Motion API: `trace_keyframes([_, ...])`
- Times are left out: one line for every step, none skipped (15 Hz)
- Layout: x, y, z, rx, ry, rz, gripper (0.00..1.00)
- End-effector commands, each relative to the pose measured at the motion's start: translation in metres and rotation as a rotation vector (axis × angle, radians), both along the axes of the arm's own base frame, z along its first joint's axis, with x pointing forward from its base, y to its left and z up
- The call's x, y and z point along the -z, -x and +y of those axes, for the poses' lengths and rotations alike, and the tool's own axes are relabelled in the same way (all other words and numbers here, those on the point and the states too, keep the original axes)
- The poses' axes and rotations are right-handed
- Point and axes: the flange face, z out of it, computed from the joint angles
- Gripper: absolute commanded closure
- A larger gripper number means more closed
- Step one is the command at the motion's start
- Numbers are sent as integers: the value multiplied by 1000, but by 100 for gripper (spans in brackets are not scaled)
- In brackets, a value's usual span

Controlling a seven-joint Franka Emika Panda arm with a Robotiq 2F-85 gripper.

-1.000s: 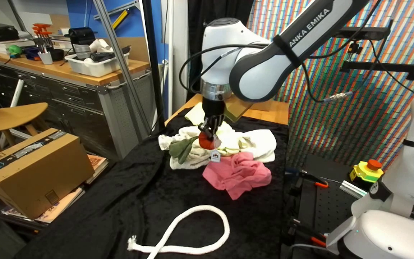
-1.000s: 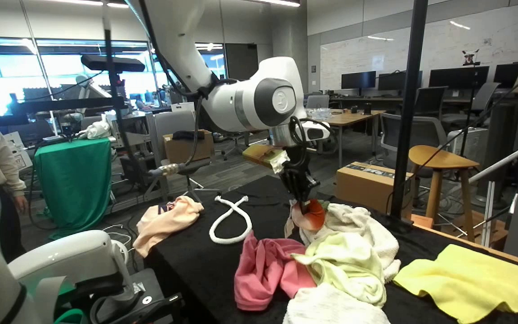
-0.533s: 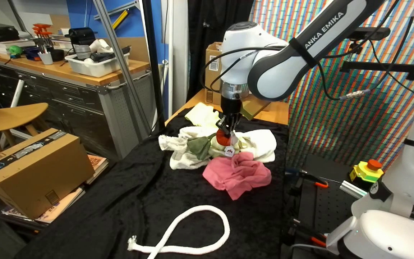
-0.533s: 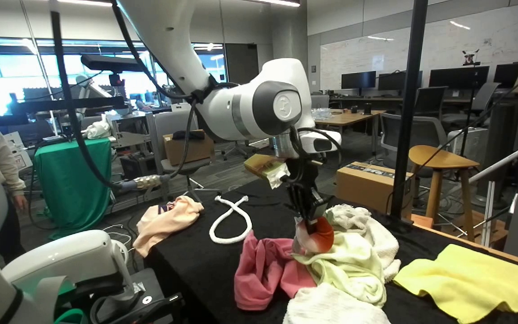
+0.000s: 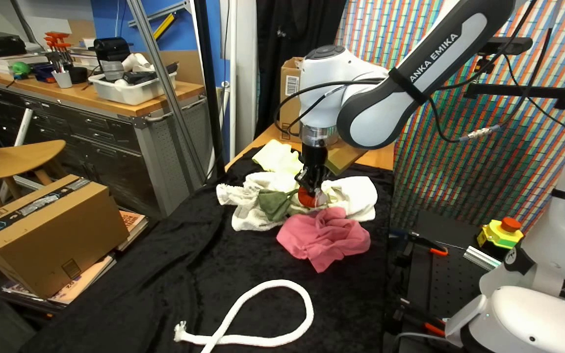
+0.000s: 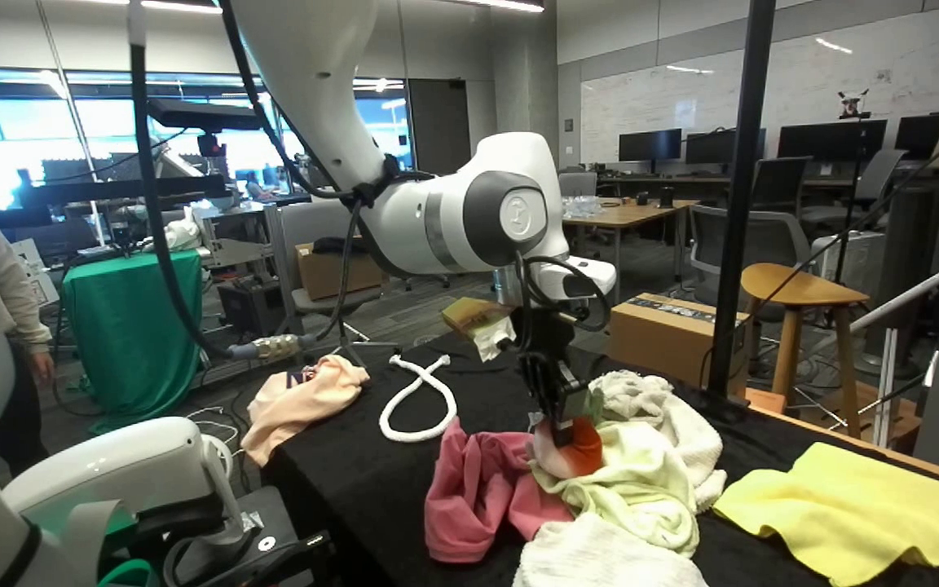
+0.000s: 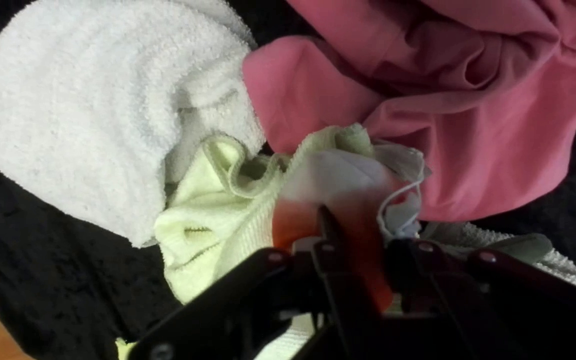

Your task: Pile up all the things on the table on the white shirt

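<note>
The red-orange object (image 6: pixel 584 447), with a green leaf-like part (image 5: pixel 273 204), rests on the pale yellow-green cloth (image 6: pixel 624 473). Under that cloth lies the white shirt (image 7: pixel 93 100), crumpled and showing on both sides of it. My gripper (image 7: pixel 360 240) points down at the red-orange object, a finger on either side of its red part; a narrow gap shows between them, filled with red. Whether they still squeeze it cannot be told. Beside the pile, touching it, is the pink cloth (image 5: pixel 324 238). The white rope (image 5: pixel 307 314) forms a loop on the black table (image 5: pixel 204 274).
A bright yellow cloth (image 6: pixel 861 514) lies behind the pile by the table's edge. At a far table corner sits a peach cloth (image 6: pixel 306 399). A black pole (image 6: pixel 742 204) rises beside the table, and another arm (image 5: pixel 532 294) stands off the opposite side.
The gripper has carried the red-orange object across to the middle of the cloth pile and come down slightly. Its tag no longer hangs free. The cloths and rope have not moved.
</note>
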Motion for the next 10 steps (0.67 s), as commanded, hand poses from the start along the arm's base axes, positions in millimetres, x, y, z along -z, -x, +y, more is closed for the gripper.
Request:
trace_keyframes([-9,1,2,32,-6,-33,43])
trace_keyframes([-12,1,2,41,-6,-40,36])
trace_keyframes([-16,0,2,49,-6,-46,29])
trace_keyframes([-21,0,3,60,-5,-55,20])
trace_keyframes([-25,-1,4,72,-4,-65,14])
trace_keyframes([-31,-2,6,84,-2,-79,5])
trace_keyframes([-37,-2,7,98,-7,-94,1])
trace_keyframes([-41,-2,8,112,-13,-108,0])
trace_keyframes([-46,-4,8,123,-15,-123,0])
trace_keyframes([-51,-7,6,131,-19,-132,0])
